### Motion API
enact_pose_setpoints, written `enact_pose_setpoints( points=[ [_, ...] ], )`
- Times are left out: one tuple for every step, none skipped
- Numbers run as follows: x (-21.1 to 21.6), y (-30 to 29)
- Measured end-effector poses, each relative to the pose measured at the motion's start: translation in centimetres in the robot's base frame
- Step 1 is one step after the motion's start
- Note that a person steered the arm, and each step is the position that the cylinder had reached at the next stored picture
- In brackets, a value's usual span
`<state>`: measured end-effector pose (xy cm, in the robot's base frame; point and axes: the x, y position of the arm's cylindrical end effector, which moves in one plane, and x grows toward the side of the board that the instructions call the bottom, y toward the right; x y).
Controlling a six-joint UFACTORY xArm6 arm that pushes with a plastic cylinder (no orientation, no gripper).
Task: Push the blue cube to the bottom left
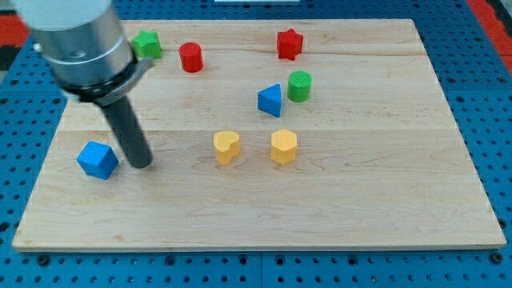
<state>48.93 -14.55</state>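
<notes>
The blue cube (98,159) lies on the wooden board (320,208) at the view's left, a little below mid height. My tip (142,163) rests on the board just to the cube's right, a small gap away from its right side. The dark rod rises up and left from there to the grey arm body at the view's top left.
A green block (147,44), partly behind the arm, and a red cylinder (191,58) lie at the top left. A red star block (289,44), green cylinder (299,86) and blue triangular block (270,101) lie right of centre. Two yellow blocks (227,147) (283,146) sit mid-board.
</notes>
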Motion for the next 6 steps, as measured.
enact_pose_setpoints(
  points=[
    [-2.9, 0.7],
    [-2.1, -4.3],
    [-1.9, -6.4],
    [-0.3, -5.9],
    [2.6, -7.8],
    [4.0, -10.4]
  ],
)
